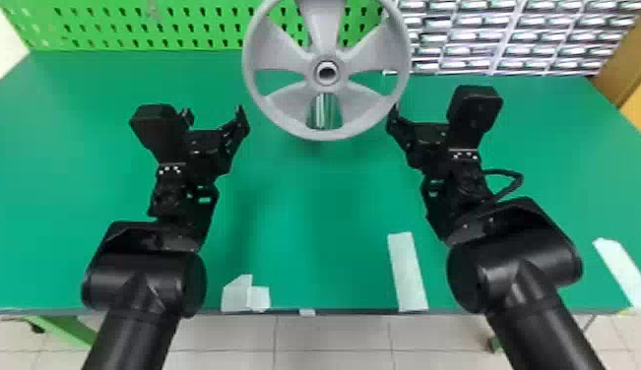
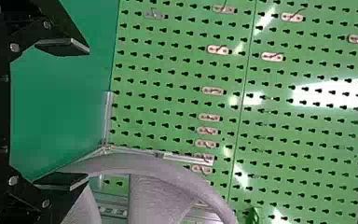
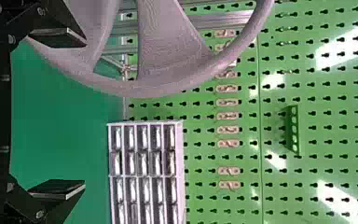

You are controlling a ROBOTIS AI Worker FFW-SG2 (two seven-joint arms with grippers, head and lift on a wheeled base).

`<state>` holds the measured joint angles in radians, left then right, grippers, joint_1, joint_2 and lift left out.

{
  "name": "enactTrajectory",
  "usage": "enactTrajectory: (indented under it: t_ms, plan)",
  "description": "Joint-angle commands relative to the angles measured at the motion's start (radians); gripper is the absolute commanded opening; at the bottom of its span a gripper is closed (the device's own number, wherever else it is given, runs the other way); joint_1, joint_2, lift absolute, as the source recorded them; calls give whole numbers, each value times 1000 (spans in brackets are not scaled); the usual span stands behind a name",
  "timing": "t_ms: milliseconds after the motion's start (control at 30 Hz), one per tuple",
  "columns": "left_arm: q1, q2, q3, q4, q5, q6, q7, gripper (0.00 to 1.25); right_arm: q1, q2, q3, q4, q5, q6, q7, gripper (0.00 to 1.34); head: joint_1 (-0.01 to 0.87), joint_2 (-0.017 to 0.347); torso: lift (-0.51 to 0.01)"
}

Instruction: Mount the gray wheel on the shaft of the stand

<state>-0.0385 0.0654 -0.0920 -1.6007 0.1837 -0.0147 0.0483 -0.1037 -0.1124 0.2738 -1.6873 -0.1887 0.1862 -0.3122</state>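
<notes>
My arms lean inward over the counter, left gripper and right gripper flanking the gray wheel, both pairs of jaws spread wide and gripping nothing. The head view gives me its hub nearly face-on, with the stand behind; I can't tell whether the wheel is fully on the shaft. Beyond the rim, my left wrist view adds a metal rail, my right a green holder on the pegboard.
</notes>
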Motion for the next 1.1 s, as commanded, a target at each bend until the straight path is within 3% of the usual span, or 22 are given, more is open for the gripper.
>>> enactTrajectory:
  t_ms: [0, 267, 467, 867, 1067]
  plan:
    - [14, 2, 8, -16, -3, 19, -15, 937, 15, -3, -4, 0, 0, -31, 5, 1115, 865, 52, -101]
    - [26, 2, 17, -30, -9, 21, -25, 937, 45, -13, -13, 0, 5, -82, 12, 1117, 865, 52, -101]
    - [35, 2, 32, -30, -6, 21, -42, 939, 61, -18, -19, 8, 25, -117, 53, 1118, 865, 52, -101]
    - [46, 2, 92, -30, -24, 22, -134, 936, 64, -16, -39, 26, 38, -123, 122, 1115, 865, 52, -101]
    - [54, 1, 109, -30, -30, 22, -136, 934, 65, -13, -45, 32, 43, -123, 127, 1115, 865, 52, -101]
